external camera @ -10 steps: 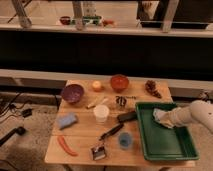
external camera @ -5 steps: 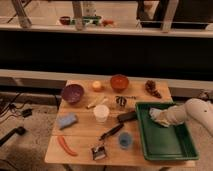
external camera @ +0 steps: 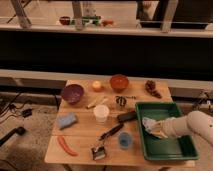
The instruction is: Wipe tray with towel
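Towel [external camera: 149, 124] down on the green tray [external camera: 181, 113], lower right.
Gripper [external camera: 159, 129] held it in its shut fingers, probably to wipe.

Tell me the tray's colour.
The tray is green, camera view; the gripper is at the towel inside it.

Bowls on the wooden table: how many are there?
2. The purple bowl sits at the back left, the orange bowl at the back middle. None seem hidden. The gripper is over the green tray, at the towel.
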`<state>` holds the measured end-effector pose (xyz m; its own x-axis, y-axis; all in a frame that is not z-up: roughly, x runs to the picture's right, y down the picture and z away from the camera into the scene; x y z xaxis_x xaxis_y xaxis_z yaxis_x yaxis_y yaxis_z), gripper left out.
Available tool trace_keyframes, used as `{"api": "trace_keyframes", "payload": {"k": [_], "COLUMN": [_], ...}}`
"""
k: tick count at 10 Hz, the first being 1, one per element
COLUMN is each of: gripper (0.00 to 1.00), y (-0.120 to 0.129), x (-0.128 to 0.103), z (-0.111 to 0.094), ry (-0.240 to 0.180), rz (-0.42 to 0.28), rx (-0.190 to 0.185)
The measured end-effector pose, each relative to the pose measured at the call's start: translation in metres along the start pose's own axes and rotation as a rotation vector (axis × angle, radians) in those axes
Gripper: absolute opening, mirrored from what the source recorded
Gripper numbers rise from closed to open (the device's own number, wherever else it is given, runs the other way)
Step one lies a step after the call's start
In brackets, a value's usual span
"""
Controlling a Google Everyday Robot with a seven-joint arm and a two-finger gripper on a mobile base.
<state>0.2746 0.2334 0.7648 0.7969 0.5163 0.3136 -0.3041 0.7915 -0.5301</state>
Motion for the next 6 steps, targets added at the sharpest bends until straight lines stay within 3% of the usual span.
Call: {"api": "trace_keyframes", "payload": {"k": [3,6], "gripper": [0.0,0.0], "y": [0.038,0.071], "x": [0.019,0.056], "z": [-0.022,-0.047], "ry": [-0.025,-0.041], "rz": [0.018,0.063], "rx": [-0.024,-0.047]}}
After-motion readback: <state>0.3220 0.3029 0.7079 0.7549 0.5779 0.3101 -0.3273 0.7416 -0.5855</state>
